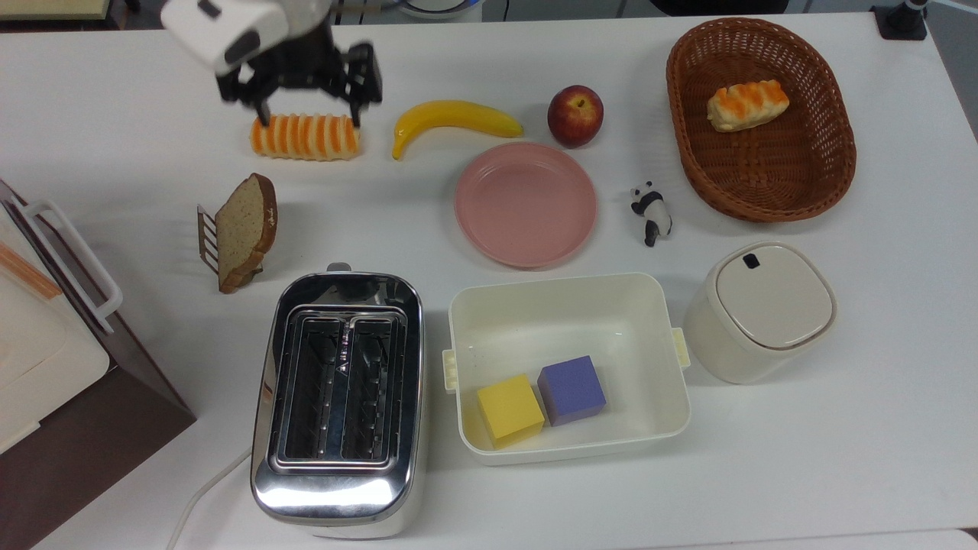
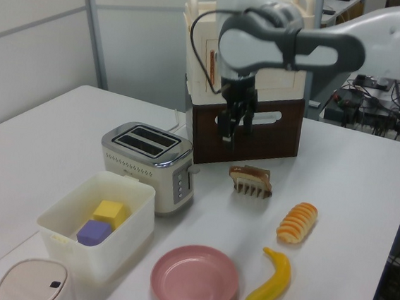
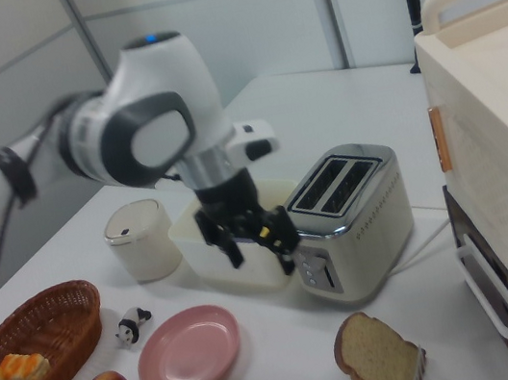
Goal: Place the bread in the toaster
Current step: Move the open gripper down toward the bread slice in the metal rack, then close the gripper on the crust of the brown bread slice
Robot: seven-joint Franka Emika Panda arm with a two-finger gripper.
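The bread (image 1: 243, 225) is a brown slice leaning upright in a small toast rack at the top view's left, also seen as bread (image 2: 250, 173) and bread (image 3: 378, 358). The chrome toaster (image 1: 338, 397) stands just below it in the top view with both slots empty; it shows too as toaster (image 2: 149, 159) and toaster (image 3: 352, 215). My gripper (image 1: 309, 118) hangs open in the air with nothing between its fingers. In the top view it overlaps the striped roll, above the bread. The left view has the gripper (image 2: 234, 131) above and behind the bread. In the right view the gripper (image 3: 259, 253) is seen before the toaster.
A striped roll (image 1: 306, 137), banana (image 1: 454, 118), apple (image 1: 574, 115) and pink plate (image 1: 526, 204) lie along the far side. A cream tub (image 1: 672, 382) holds two cubes. A wicker basket (image 1: 817, 176), a panda figure (image 1: 651, 211), a lidded container (image 1: 768, 305) and a brown-and-cream box (image 1: 69, 359) stand around.
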